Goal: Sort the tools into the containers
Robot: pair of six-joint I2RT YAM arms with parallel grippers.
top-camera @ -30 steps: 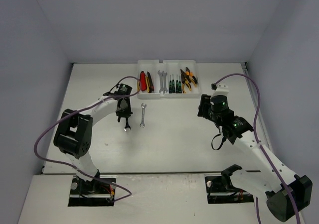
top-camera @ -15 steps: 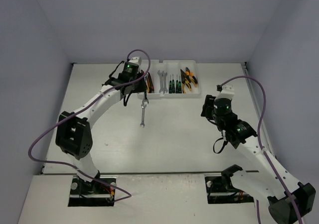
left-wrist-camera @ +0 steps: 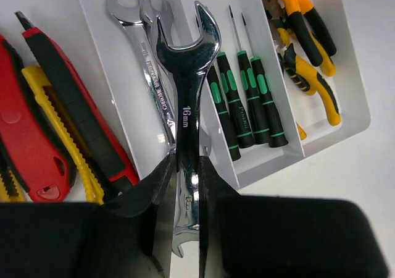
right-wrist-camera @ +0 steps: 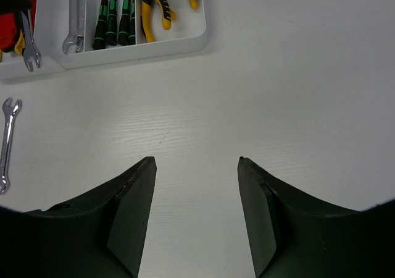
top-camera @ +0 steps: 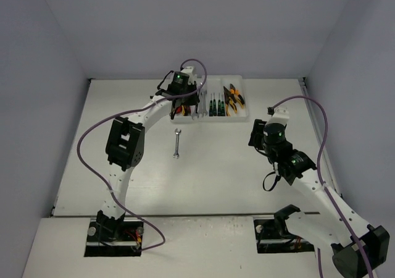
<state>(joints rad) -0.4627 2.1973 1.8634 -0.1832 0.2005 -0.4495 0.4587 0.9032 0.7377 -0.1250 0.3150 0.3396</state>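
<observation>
From above, the left gripper (top-camera: 181, 107) hangs over the tray (top-camera: 244, 113) with its load hidden. A loose wrench (top-camera: 176, 144) lies on the table (top-camera: 216, 160), well apart. The left wrist view shows what that hides: jaws clamped on a 16 mm wrench (left-wrist-camera: 187, 105), its head above the stored wrenches' compartment. Dropped here, I reckon it joins the stored wrenches. The right wrist view shows the right gripper (right-wrist-camera: 196, 162) spread, holding nothing.
</observation>
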